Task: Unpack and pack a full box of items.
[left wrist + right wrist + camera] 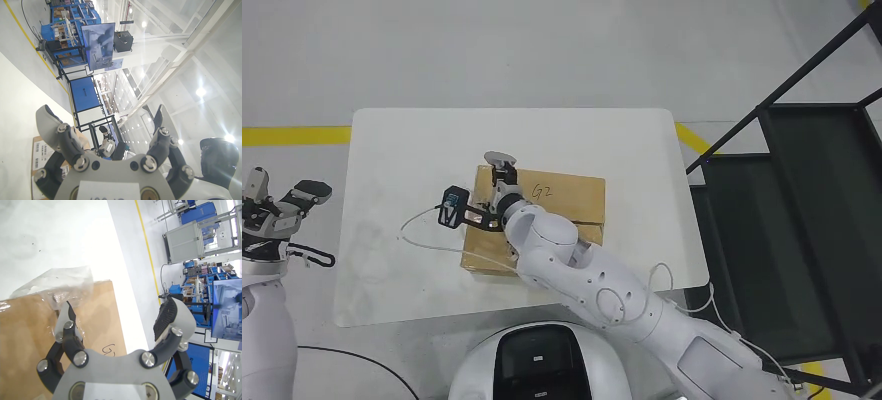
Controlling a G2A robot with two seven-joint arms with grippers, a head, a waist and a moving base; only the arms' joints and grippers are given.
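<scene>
A brown cardboard box (552,200) with handwriting on its top lies in the middle of the white table (402,150). My right gripper (502,166) is over the box's far left corner. In the right wrist view the gripper (117,311) is open, and one fingertip (67,311) rests against loose clear plastic film (62,281) that stands up from the box's (26,325) edge. My left gripper (284,192) is beyond the table's left edge, open (104,113) and holding nothing. It points toward the room, with the box's labelled side (40,151) below it.
A white cable (417,225) loops over the table left of the box. A dark metal stair frame (802,220) stands to the right of the table. Bare tabletop surrounds the box on the far and left sides.
</scene>
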